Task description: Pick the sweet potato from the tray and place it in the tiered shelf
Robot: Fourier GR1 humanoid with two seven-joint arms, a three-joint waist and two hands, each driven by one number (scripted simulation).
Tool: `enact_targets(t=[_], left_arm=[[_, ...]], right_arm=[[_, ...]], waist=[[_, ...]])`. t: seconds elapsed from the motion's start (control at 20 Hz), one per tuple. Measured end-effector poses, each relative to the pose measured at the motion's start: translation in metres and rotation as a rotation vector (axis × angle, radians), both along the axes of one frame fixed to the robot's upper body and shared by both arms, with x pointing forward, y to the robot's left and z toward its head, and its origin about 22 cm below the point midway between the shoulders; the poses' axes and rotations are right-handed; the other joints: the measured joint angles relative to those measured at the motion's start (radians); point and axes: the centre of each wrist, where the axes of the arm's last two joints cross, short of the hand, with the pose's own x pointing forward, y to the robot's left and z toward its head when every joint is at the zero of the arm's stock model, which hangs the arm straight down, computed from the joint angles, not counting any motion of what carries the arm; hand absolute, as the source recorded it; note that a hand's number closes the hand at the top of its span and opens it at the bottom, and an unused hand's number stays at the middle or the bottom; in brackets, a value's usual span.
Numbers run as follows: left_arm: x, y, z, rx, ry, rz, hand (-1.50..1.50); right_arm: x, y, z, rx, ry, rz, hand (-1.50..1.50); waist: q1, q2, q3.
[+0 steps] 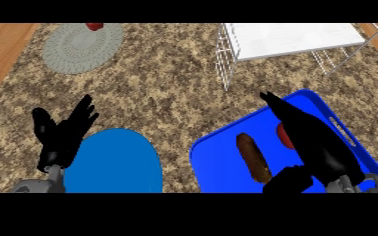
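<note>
A long brown sweet potato (pixel 253 157) lies on the blue tray (pixel 214 160) at the lower right. My right hand (pixel 314 137) hovers over the tray just right of it, fingers straight and pointing away, thumb (pixel 288 180) spread near the potato's near end; it holds nothing. A red object (pixel 283 134) on the tray is partly hidden under that hand. The white wire tiered shelf (pixel 288 40) stands at the top right. My left hand (pixel 63 130) rests open at the lower left, fingers up.
A blue plate (pixel 114 162) lies by my left hand. At the back left is a round grey mat (pixel 83 47) with a small red thing (pixel 94 26) on its far edge. Speckled counter lies between; a wooden strip (pixel 13 45) borders the left.
</note>
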Motion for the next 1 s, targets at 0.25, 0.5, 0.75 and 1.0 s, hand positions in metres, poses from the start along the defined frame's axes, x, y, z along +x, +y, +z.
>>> enact_targets(t=[0.25, 0.5, 0.75, 1.0], left_arm=[[0.002, 0.007, 0.000, -0.002, 0.011, 0.011, 0.00], [0.002, 0.009, 0.001, -0.001, 0.007, 0.017, 0.00], [0.000, 0.007, 0.001, 0.000, -0.003, 0.010, 0.00], [0.000, 0.009, 0.001, -0.010, -0.001, 0.004, 0.00]], right_arm=[[-0.008, 0.011, -0.020, -0.059, 0.003, -0.016, -1.50], [-0.008, 0.015, -0.032, -0.091, -0.008, -0.041, -1.50], [-0.010, 0.018, -0.041, -0.104, -0.007, -0.055, -1.50], [-0.004, 0.026, -0.056, -0.146, -0.004, -0.077, -1.50]], waist=[[-0.007, -0.001, 0.001], [-0.007, -0.001, 0.001], [-0.008, 0.000, 0.000], [-0.007, 0.000, 0.000]])
